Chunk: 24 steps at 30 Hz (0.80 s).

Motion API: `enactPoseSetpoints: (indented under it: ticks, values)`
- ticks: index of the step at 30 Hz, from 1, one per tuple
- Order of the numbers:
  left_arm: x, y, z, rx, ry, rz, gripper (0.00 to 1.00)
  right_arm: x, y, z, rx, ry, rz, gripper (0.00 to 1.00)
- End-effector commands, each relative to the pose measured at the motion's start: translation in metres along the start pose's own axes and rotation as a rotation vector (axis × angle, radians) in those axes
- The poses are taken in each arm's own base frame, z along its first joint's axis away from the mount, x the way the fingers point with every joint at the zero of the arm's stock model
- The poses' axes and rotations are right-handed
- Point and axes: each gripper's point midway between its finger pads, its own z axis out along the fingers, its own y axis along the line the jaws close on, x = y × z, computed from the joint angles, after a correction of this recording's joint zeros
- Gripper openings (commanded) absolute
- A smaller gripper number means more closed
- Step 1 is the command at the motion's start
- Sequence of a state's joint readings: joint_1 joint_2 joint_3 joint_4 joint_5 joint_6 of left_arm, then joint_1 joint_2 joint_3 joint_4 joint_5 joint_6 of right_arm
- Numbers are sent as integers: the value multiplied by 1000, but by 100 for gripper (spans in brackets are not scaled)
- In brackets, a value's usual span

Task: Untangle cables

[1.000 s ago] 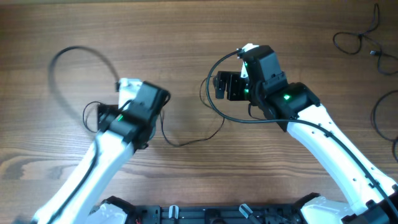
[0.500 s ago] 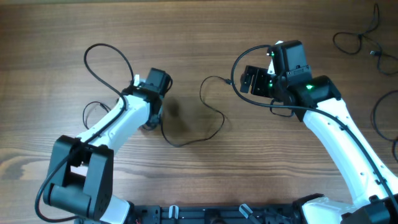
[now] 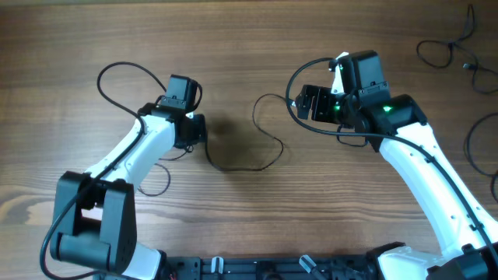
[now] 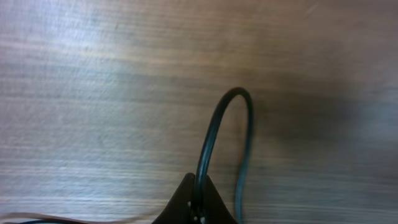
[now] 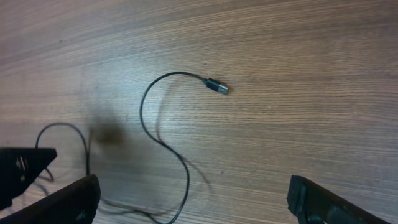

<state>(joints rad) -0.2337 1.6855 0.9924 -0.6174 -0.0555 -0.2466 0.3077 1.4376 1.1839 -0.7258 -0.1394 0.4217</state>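
A thin dark cable (image 3: 268, 148) lies in a loose curve at the table's middle. Its silvery plug (image 5: 217, 87) rests on the wood in the right wrist view. My left gripper (image 3: 194, 132) sits partway along the cable. Seen from the left wrist, the gripper (image 4: 199, 208) is shut on the cable (image 4: 214, 127), which arches up from the tips and bends back down. My right gripper (image 3: 305, 103) hovers just right of the plug end. Its fingers (image 5: 68, 199) stand wide open with nothing between them, the cable (image 5: 185, 177) below.
More thin cable loops (image 3: 159, 175) lie beside the left arm. Further cables lie at the top right (image 3: 445, 51) and the right edge (image 3: 476, 148). A thicker black arm wire (image 3: 117, 71) loops left of the left wrist, and another (image 3: 299, 74) curls round the right wrist.
My left gripper has shut on the cable partway along it after moving down across the table. The right arm shifted right at first, then held still with its jaws open.
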Motion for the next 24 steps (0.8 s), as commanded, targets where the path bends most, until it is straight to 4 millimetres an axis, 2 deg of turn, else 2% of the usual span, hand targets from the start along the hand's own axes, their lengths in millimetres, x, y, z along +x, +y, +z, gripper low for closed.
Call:
enactPoseSetpoints:
  ticks: [1,2,4,10,15,17,21,24]
  values:
    - [-47,-51,-52,292,-143,-143,4,1,12,-10,-67,0,-5,100]
    - [-60,-73,-71,434,-184,-180,4,5,16,-9,-90,20,-4,100]
    - [-66,-83,-78,500,-183,-252,4,10,16,-9,-93,42,3,100]
    - [-73,-85,-81,549,-127,-553,4,28,8,-8,-60,116,134,100]
    - [-73,-88,-82,570,-88,-706,4,52,7,6,-87,194,159,100]
    - [-73,-95,-83,584,-75,-737,4,62,6,12,-98,217,162,100]
    - [-73,-123,-93,646,-93,-689,4,78,5,21,-115,252,174,100]
    - [-78,-144,-104,695,-142,-639,4,92,-2,28,-87,289,301,100]
